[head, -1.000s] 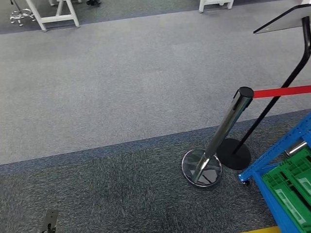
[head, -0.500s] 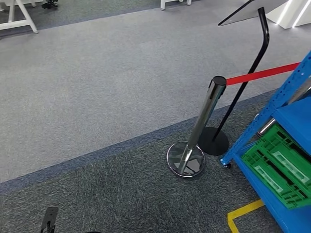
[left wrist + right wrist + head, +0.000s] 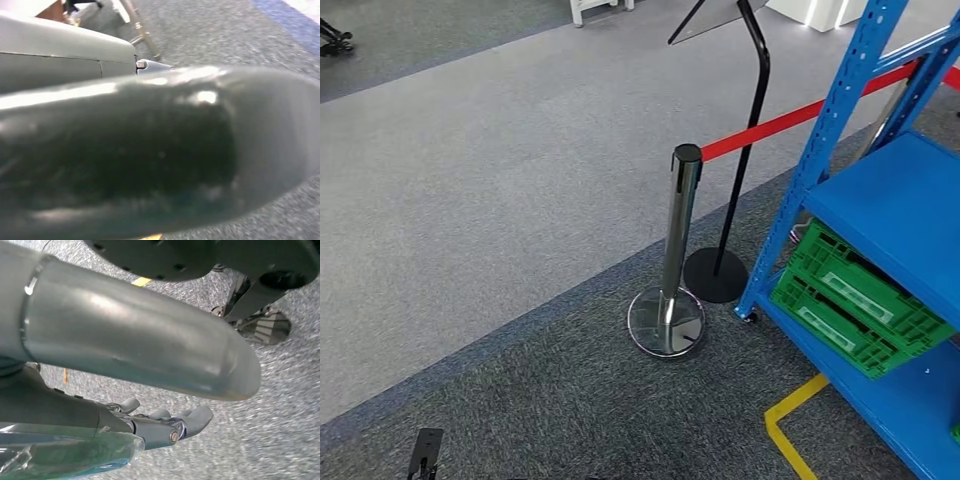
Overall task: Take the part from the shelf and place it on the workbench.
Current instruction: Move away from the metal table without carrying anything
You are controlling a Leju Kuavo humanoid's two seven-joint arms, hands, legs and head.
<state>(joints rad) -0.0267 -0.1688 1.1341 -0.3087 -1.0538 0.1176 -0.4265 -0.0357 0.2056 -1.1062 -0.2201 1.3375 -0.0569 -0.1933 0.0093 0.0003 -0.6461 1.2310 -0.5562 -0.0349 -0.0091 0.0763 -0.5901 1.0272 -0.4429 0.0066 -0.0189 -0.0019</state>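
Hanging over carpet, right hand holds nothing, fingers loosely extended; left hand's state unclear.

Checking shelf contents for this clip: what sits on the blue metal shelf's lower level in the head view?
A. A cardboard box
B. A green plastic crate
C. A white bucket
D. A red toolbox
B: a green plastic crate rests on the blue metal shelf, below its upper board.

- The shelf stands at the right, on the floor.
- A crate sits on the shelf's bottom level, under a higher board.
- A barrier post stands left of the shelf.
- A sign stand is just behind the post.
- The post's belt runs right, past the shelf frame.
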